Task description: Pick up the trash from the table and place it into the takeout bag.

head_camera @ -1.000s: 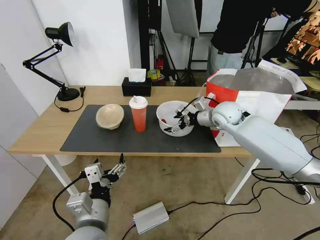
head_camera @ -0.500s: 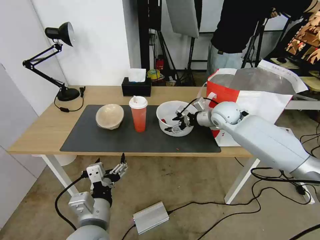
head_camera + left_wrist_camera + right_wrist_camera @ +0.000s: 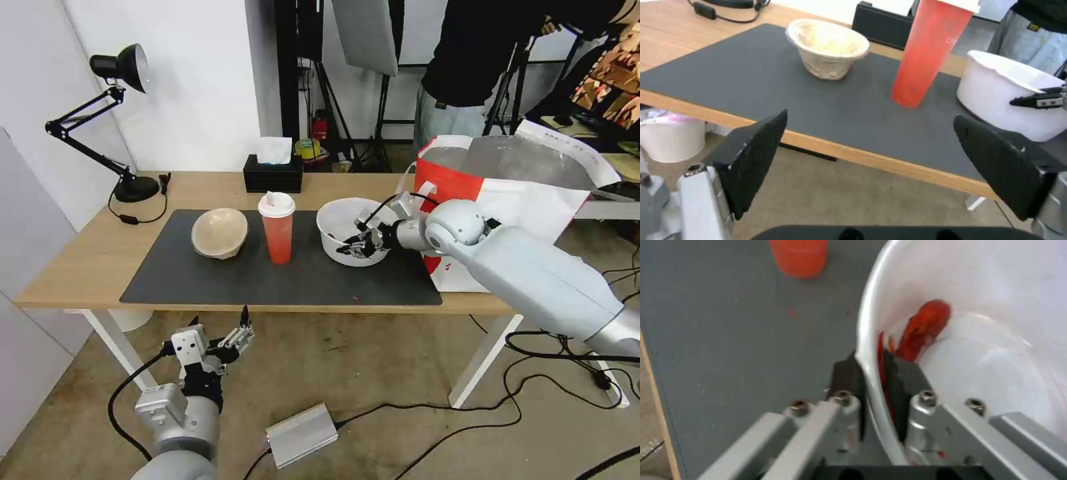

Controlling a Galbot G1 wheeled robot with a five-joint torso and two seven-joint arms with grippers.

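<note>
The wide white bowl (image 3: 340, 223) (image 3: 996, 90) (image 3: 978, 340) rests on the dark mat (image 3: 220, 280) of the table (image 3: 93, 253). My right gripper (image 3: 358, 247) (image 3: 871, 366) is shut on its rim, one finger inside and one outside; red residue lies inside the bowl. Left of it stand the red drink cup (image 3: 277, 233) (image 3: 925, 56) (image 3: 798, 253) and the beige bowl (image 3: 219, 232) (image 3: 829, 46). The takeout bag (image 3: 520, 193) stands open at the table's right end, behind my right arm. My left gripper (image 3: 220, 327) (image 3: 876, 160) is held open in front of the table's front edge.
A black tissue box (image 3: 272, 175) and a desk lamp (image 3: 123, 73) sit along the table's far side. On the floor lie a silver box (image 3: 301, 433) and cables. A white bin (image 3: 671, 140) stands under the table. A person stands behind the bag.
My right gripper's fingers have closed onto the white bowl's rim, and the bowl has shifted slightly right and up. The left arm has barely moved.
</note>
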